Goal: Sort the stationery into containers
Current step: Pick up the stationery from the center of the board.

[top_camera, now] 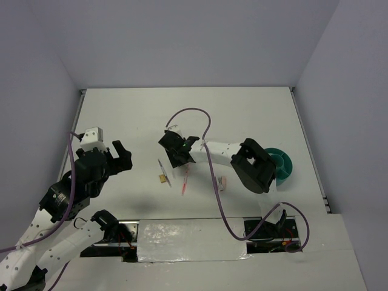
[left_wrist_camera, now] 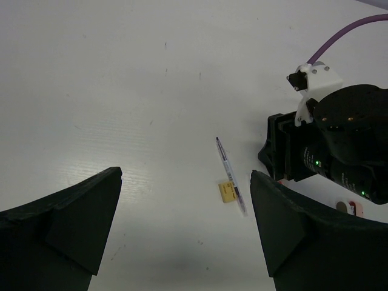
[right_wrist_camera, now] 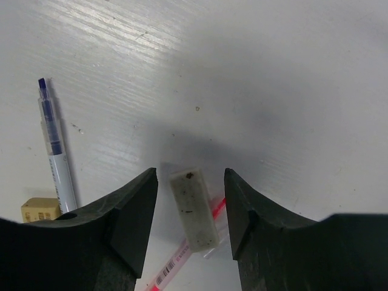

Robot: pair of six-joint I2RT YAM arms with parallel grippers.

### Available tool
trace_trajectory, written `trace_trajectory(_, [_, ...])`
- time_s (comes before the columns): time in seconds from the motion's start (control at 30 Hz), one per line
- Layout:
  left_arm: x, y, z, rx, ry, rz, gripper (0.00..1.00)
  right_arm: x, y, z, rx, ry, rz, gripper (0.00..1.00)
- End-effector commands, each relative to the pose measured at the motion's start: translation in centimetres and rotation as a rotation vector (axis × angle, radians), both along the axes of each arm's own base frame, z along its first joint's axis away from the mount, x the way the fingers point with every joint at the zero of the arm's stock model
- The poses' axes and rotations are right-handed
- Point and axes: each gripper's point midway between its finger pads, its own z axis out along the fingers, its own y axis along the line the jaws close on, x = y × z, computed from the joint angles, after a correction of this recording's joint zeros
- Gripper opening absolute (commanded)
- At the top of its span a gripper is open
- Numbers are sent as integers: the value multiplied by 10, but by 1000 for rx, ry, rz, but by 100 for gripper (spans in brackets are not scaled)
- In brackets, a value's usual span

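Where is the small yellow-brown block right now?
The yellow-brown block lies near the middle of the table in the top view, beside the near end of the grey pen, with the pink-red pen farther right.

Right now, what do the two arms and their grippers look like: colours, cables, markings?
The left arm and right arm have white links and black joint housings, each trailed by a purple cable. The left gripper and right gripper are matte black with broad wedge-shaped fingers. A white bracket sits at the right wrist, small green lights beside it. I see small white printed markings on the black housings.
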Motion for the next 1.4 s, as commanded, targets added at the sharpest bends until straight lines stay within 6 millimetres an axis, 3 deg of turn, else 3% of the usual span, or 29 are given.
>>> trace_trajectory(0.0, [6, -4, 4, 8, -26, -19, 99, -1, -10, 7, -15, 3, 12, 56])
trace_trajectory(0.33, [6, -6, 4, 5, -26, -28, 99, -4, -14, 2, -14, 18, 36, 45])
trace_trajectory(0.53, [6, -6, 3, 7, -23, -29, 99, -4, -13, 7, -4, 11, 43, 29])
trace_trajectory(0.73, [7, -7, 3, 9, -22, -30, 99, -1, -14, 27, 18, -24, 28, 20])
trace_trajectory(1.0, [8, -16, 4, -18, -22, -65, 99, 0, -25, 77, 92, -119, -29, 16])
trace_trajectory(1.03, [7, -24, 2, -40, -11, -100, 99, 1, -27, 95, 138, -150, -43, 14])
trace_trajectory(1.1, [10, -39, 5, -102, -30, -144, 99, -5, -37, 101, 168, -170, -91, 13])
trace_trajectory(1.13, [7, -57, -3, -157, -9, -218, 99, -6, -38, 124, 237, -214, -106, 13])
trace_trajectory(1.17, [6, -70, -4, -198, -14, -272, 99, -9, -39, 133, 281, -230, -131, 13])
trace_trajectory(1.2, [6, -83, -2, -246, -28, -324, 99, -13, -48, 132, 288, -245, -154, 11])
trace_trajectory(1.23, [5, -108, 2, -344, -54, -424, 99, -16, -52, 158, 361, -292, -168, 10])
trace_trajectory(1.3, [8, -137, 13, -468, -106, -518, 99, -23, -63, 171, 393, -338, -216, 1])
trace_trajectory(1.33, [-1, -154, 17, -516, -103, -626, 97, -29, -67, 190, 444, -366, -231, 0])
trace_trajectory(1.37, [0, -166, 15, -539, -93, -668, 95, -32, -73, 196, 457, -379, -249, 0])
